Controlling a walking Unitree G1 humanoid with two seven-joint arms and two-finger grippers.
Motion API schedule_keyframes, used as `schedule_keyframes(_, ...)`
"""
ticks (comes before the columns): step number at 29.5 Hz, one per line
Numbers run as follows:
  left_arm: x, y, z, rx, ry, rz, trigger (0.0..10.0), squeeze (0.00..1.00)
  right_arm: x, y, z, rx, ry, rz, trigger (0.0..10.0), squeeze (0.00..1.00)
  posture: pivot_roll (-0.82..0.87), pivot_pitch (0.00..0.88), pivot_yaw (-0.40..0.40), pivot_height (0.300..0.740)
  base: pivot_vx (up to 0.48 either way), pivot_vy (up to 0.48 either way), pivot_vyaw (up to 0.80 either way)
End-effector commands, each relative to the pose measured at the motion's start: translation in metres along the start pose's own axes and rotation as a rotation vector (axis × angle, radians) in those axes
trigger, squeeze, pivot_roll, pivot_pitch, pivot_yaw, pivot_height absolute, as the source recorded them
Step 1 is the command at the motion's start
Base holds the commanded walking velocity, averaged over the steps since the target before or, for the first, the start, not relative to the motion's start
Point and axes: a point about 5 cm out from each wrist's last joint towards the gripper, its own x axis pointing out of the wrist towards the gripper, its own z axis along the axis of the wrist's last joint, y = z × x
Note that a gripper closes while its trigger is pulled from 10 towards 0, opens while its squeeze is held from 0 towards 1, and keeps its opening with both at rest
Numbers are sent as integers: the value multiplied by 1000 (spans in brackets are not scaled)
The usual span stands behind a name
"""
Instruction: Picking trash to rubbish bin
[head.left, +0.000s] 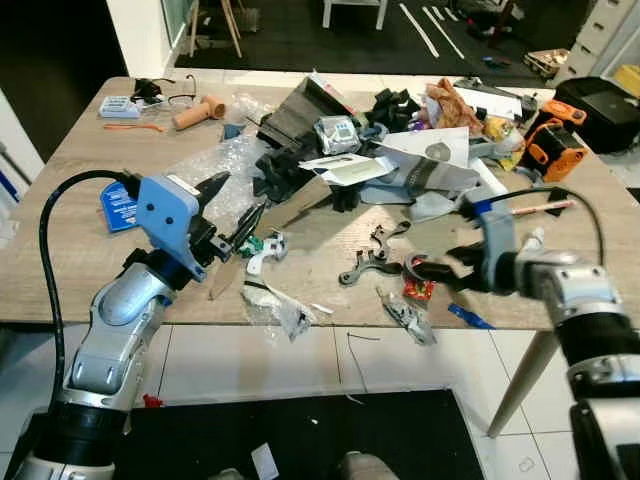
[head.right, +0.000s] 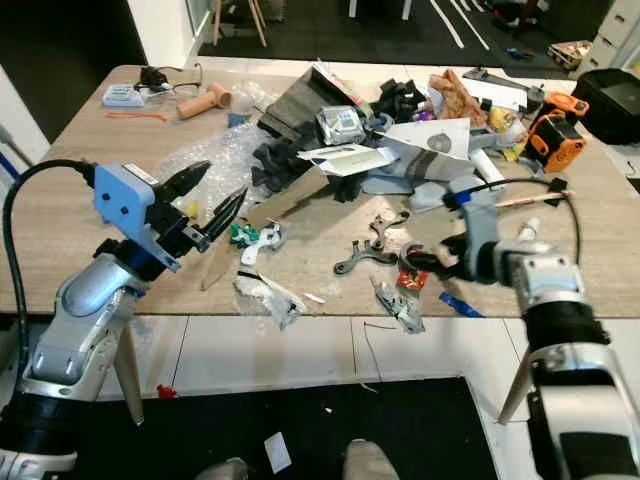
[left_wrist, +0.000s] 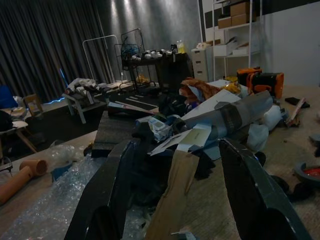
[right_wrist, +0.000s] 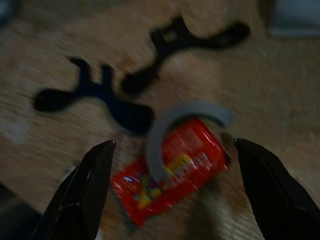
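A red candy wrapper (right_wrist: 175, 167) lies on the wooden table (head.left: 70, 250) near its front edge, with a grey ring (right_wrist: 186, 114) resting partly over it. My right gripper (head.left: 425, 270) is low over the table, open, one finger on each side of the wrapper and not touching it. A crumpled clear plastic wrapper (head.left: 275, 305) and a silver foil scrap (head.left: 408, 315) also lie near the front edge. My left gripper (head.left: 243, 192) hovers open above the table's left part, empty, pointing toward the pile of clutter.
Black metal brackets (head.left: 365, 262) lie just beyond the red wrapper. Bubble wrap (head.left: 215, 160), a cardboard strip (left_wrist: 172, 200), papers and dark parts crowd the table's middle. An orange tool (head.left: 550, 145) sits at the far right. A blue stick (head.left: 468, 317) lies by the front edge.
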Motion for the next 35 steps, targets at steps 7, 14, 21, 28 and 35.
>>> schedule_keyframes(7,1,-4,0,-9,-10,-13,10000,0,8,5,10,4,0,-19,10000,0,-107,0,-38,740,0,0,0)
schedule_keyframes(14,2,-7,1,-20,-25,-43,10000,0,11,13,2,43,66,-34,10000,0,-105,0,-41,740,0,0,0)
schedule_keyframes(21,-4,-9,1,-35,-32,-79,10000,0,19,13,-14,112,147,-59,10000,0,-104,0,-45,740,0,0,0)
schedule_keyframes(28,-4,-11,1,-38,-33,-87,10000,0,25,7,-23,93,164,-140,10000,0,-101,0,-46,740,0,0,0)
schedule_keyframes(35,-6,-11,2,-47,-39,-92,10000,0,28,5,-27,81,175,-176,10000,0,-101,0,-46,740,0,0,0)
